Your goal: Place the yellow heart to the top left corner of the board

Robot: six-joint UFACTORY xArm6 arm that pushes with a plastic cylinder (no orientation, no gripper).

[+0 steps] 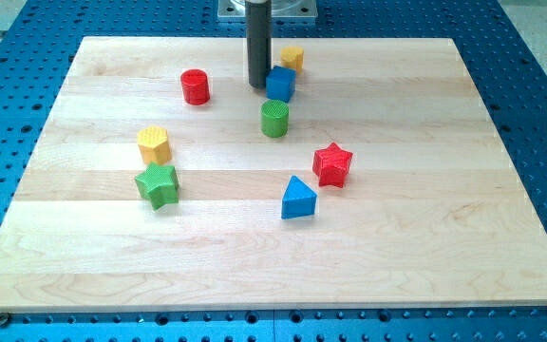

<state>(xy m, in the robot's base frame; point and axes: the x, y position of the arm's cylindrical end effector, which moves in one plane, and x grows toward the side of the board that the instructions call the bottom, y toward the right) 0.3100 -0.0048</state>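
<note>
The yellow heart (292,58) lies near the board's top edge, just right of centre, partly behind the blue cube (280,84). My tip (258,86) rests on the board right beside the blue cube's left side and below-left of the yellow heart, a short gap away from it. The board's top left corner (88,43) is far to the left of both.
A red cylinder (196,86) sits left of my tip. A green cylinder (274,119) is just below the blue cube. A yellow hexagon (154,144) and a green star (157,184) lie at the left. A red star (331,163) and a blue triangle (298,199) lie lower right.
</note>
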